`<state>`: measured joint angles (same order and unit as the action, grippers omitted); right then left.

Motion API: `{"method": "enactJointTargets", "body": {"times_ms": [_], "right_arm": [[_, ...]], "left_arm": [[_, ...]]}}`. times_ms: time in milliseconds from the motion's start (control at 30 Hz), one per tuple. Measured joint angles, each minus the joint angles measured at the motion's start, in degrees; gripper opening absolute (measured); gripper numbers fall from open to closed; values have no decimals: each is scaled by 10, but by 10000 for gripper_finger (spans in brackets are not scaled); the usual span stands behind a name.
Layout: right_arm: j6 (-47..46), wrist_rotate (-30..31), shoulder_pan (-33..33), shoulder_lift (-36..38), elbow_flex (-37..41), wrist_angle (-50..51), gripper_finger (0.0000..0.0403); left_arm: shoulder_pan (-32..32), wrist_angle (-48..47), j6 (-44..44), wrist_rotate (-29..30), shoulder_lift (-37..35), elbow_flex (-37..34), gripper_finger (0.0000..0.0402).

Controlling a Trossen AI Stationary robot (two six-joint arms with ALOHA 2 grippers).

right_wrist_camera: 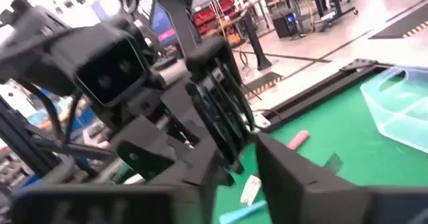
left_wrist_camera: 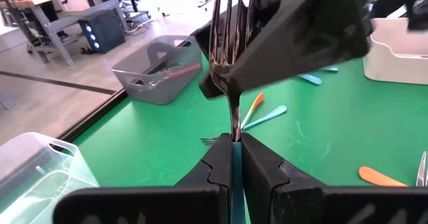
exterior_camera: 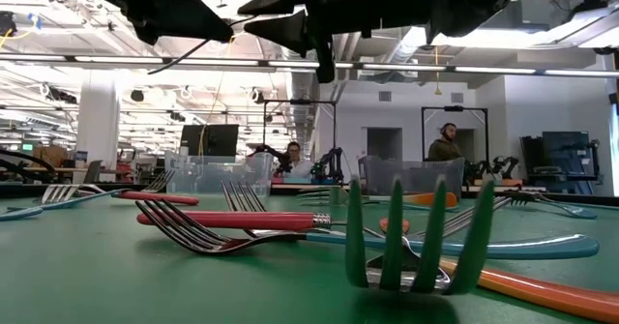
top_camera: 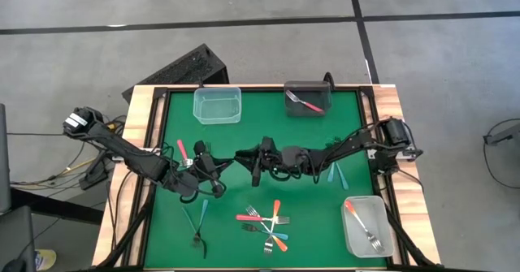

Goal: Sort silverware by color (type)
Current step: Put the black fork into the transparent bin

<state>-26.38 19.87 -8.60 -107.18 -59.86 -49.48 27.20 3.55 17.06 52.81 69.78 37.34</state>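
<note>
My left gripper (left_wrist_camera: 234,158) is shut on a teal-handled fork (left_wrist_camera: 231,63) above the middle of the green table (top_camera: 244,122). In the left wrist view the fork's silver tines point away from the fingers. My right gripper (right_wrist_camera: 235,174) comes in from the right and meets it there (top_camera: 253,162). It is open, with a dark finger (left_wrist_camera: 301,37) beside the fork's head. I cannot tell whether it touches the fork. Other forks lie flat on the table: a mixed pile (top_camera: 268,223), teal ones (top_camera: 199,222) (top_camera: 335,173) and a red one (top_camera: 181,150). My left gripper pinches the fork's teal handle (left_wrist_camera: 235,174) between its two fingers. The handle runs along the fingers and the neck (left_wrist_camera: 234,120) and tines stick out past their ends. The fork is lifted clear of the table.
At the far edge stand an empty clear tub (top_camera: 217,104) and a dark tub (top_camera: 307,99) holding a red fork. A whitish tub (top_camera: 367,226) at the near right holds an orange-handled fork. Wooden rails border the table. People sit in the room beyond.
</note>
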Motion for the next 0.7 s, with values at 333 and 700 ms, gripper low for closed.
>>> {"method": "enactJointTargets", "body": {"times_ms": [333,700], "right_arm": [[19,0,-1,0,0,10,22],[111,10,17,1,-93,246,15]], "left_arm": [[-1,-3,13,-40,0,0,34],[2,-34,15,-30,-2,0,84]]}}
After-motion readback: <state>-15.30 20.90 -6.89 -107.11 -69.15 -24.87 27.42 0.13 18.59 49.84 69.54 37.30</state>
